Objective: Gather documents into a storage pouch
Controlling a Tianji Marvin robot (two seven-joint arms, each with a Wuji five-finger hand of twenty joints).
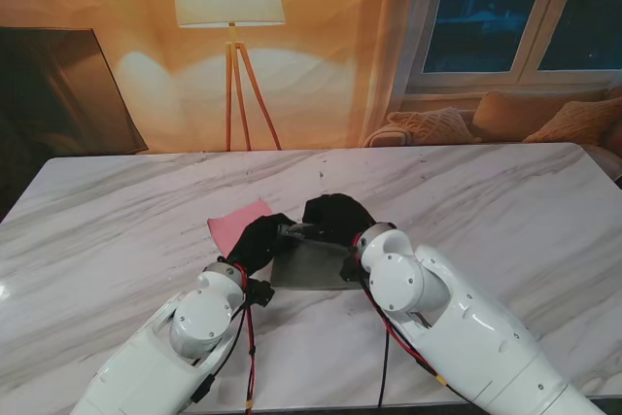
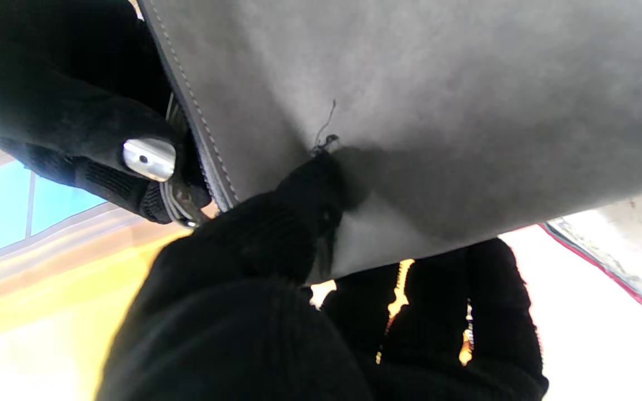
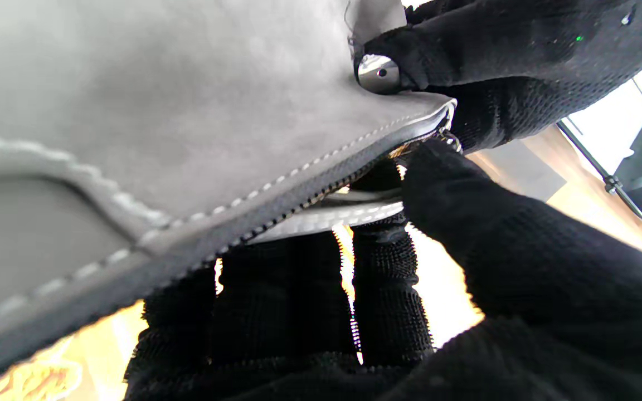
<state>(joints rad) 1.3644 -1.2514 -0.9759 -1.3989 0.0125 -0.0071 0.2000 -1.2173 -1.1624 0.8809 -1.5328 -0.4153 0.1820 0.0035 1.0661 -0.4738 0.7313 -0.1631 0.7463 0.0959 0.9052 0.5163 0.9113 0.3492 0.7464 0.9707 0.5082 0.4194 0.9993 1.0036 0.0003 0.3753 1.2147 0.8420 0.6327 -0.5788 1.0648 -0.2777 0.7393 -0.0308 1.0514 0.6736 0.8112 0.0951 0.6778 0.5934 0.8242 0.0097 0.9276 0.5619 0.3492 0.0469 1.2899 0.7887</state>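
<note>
A grey pouch (image 1: 309,265) is held just over the marble table between my two black-gloved hands. My left hand (image 1: 259,240) grips its left end; in the left wrist view the thumb presses the grey side (image 2: 410,111) while the fingers (image 2: 438,312) curl behind it. My right hand (image 1: 336,217) is closing at the zipper pull by the pouch's left end. In the right wrist view the stitched zipper edge (image 3: 298,192) runs between the right thumb (image 3: 499,239) and the fingers. The zipper looks partly parted. A pink document (image 1: 236,224) lies flat to the left of the pouch, partly hidden by my left hand.
The white marble table (image 1: 486,201) stretches wide on both sides. Beyond its far edge stand a floor lamp (image 1: 229,7), a dark screen (image 1: 58,94) at the left and a sofa with cushions (image 1: 505,123) under a window.
</note>
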